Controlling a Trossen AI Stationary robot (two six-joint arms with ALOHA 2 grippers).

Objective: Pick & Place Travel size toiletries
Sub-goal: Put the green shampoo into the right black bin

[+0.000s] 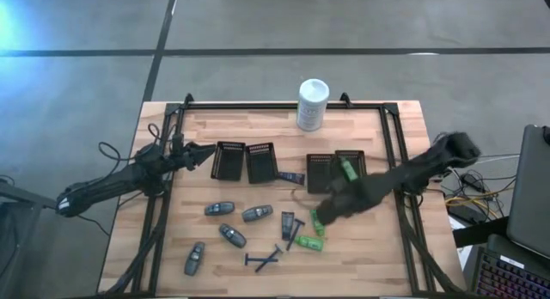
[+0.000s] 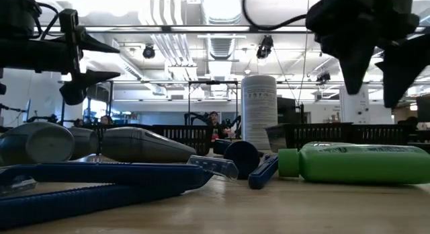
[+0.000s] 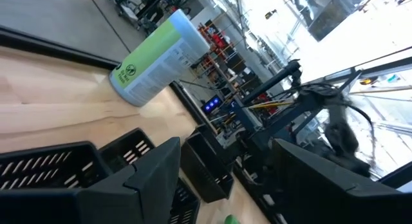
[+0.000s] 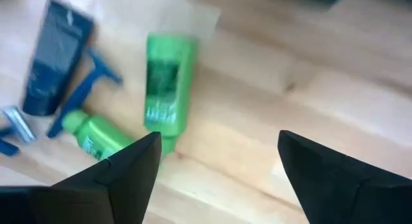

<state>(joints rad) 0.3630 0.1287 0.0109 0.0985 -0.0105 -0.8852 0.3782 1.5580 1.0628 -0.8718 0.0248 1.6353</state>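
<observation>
1. High view: the right gripper (image 1: 325, 210) is seen above the table (image 1: 404, 256), right of centre, just over a green bottle (image 1: 317, 222) lying on the wood; nothing is held in it. A second green bottle (image 1: 310, 243) lies just nearer the front edge, and a third green bottle (image 1: 348, 170) sits in the rightmost black tray (image 1: 354, 156) toward the back. Grey bottles are scattered left of centre: one (image 1: 220, 209), another (image 1: 257, 214), a third (image 1: 232, 236) and a fourth (image 1: 195, 258) near the front left corner. A blue razor (image 1: 263, 260) lies near the front edge, another blue razor (image 1: 293, 230) beside the green bottles. A white container (image 1: 312, 105) stands at the back edge. The left gripper (image 1: 204, 150) is parked by the left-hand trays (image 1: 229, 160).

2. Low view: a green bottle (image 2: 356, 163) is seen lying on its side at the front right, a razor (image 2: 101, 183) at the front left, grey bottles (image 2: 144, 145) behind it. The right gripper (image 2: 379, 62) hangs above, fingers spread, clear of the bottle.

3. Left wrist view: the left gripper's fingers (image 3: 158, 179) are held apart, empty, over the black trays (image 3: 48, 169); the white container (image 3: 158, 56) is seen beyond.

4. Right wrist view: the right fingers (image 4: 129, 176) are held wide apart, empty. Between and beyond them a green bottle (image 4: 166, 87) lies flat; another green bottle (image 4: 100, 139) touches its cap end, with a razor (image 4: 84, 89) and a dark blue tube (image 4: 56, 60) beside.
</observation>
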